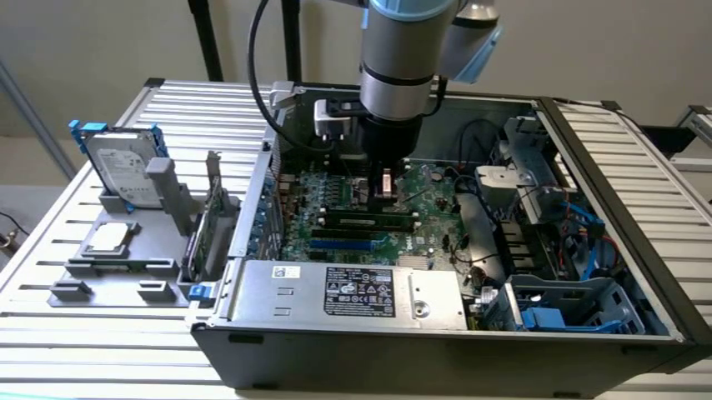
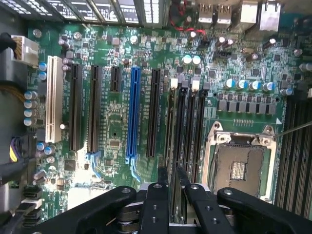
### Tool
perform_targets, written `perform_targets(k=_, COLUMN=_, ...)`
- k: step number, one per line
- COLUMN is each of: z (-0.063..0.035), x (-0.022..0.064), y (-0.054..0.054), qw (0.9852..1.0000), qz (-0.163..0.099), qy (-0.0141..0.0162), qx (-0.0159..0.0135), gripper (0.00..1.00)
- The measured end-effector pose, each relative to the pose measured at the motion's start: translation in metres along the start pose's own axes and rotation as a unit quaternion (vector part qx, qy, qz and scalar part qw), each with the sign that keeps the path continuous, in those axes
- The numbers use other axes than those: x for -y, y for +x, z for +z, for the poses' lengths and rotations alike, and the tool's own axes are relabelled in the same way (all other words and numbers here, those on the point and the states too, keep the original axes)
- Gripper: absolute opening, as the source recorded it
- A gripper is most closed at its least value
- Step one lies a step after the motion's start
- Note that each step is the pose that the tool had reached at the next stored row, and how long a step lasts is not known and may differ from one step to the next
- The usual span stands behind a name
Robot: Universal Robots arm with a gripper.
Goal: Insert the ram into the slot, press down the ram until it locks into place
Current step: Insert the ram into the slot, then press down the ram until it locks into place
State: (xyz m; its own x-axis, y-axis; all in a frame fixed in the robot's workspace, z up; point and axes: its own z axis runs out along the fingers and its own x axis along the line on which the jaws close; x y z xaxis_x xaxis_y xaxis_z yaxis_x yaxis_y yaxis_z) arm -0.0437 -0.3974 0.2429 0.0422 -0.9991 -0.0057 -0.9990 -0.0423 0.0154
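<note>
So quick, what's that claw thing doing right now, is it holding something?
Gripper: part open at the ram, a thin stick edge-on between the fingers, hovering low over the motherboard by the memory slots.

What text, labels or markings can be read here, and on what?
None legible.
Power supply label: white and black print, too small to read.
Hard drive label: blurred.
Motherboard silkscreen: too fine to read.
Gripper: no markings seen.
</note>
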Motion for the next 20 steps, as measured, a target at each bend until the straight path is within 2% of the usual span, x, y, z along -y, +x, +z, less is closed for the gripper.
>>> perform_targets(k=3, z=-0.0016, x=-0.0024, y=-0.0001, qw=1.0000, qz=0.000, qy=-0.0042, qx=0.0003, gripper=0.22)
perform_targets(k=4, z=-0.0018, x=-0.0024, y=-0.0002, qw=1.0000, qz=0.000, qy=-0.0046, qx=0.0004, gripper=0.22)
perform_targets(k=7, z=-0.0019, x=-0.0024, y=-0.0001, qw=1.0000, qz=0.000, qy=-0.0047, qx=0.0004, gripper=0.10)
perform_targets(k=20, z=-0.0006, x=-0.0023, y=-0.0008, qw=1.0000, qz=0.000, qy=-0.0048, qx=0.0004, gripper=0.10)
